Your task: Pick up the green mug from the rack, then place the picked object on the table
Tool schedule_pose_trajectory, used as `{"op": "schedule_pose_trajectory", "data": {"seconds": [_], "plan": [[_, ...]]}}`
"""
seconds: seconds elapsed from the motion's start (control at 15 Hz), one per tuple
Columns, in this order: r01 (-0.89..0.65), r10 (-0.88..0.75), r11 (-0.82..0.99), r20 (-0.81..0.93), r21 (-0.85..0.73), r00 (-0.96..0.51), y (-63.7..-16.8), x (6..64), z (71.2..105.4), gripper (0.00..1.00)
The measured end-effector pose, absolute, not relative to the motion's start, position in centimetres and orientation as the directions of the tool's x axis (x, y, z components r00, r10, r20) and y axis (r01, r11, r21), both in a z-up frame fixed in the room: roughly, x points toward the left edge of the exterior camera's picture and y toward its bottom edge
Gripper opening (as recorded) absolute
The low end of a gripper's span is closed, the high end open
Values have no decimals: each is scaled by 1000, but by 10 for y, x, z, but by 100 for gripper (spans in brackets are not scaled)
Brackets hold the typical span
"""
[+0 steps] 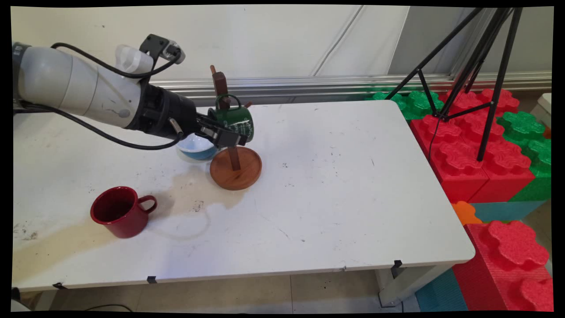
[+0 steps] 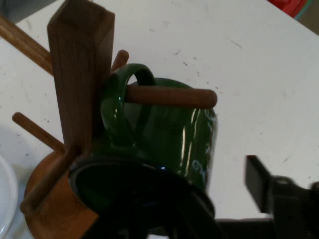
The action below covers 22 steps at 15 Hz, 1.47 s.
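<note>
Nearest the table's front-left corner we log a red mug (image 1: 120, 211); behind it the gripper (image 1: 229, 134) brackets, jaws apart, a green mug (image 1: 234, 120) whose handle hangs on a wooden mug tree (image 1: 235, 167) peg.

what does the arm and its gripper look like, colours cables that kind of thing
The arm is built of rounded, glossy white links ending in a black wrist section. Black cables loop above and below it. A small black bracket with a grey part sits on top. The gripper is black, with a jointed linkage and two flat fingers.
</note>
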<state>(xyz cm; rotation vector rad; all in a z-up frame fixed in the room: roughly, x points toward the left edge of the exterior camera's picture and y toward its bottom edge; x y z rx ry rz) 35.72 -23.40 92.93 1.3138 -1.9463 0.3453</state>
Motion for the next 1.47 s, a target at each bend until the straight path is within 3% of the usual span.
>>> {"op": "schedule_pose_trajectory", "data": {"seconds": [1.47], "plan": [[-868, -609, 482, 758, 121, -234, -202, 351, 950, 0]]}}
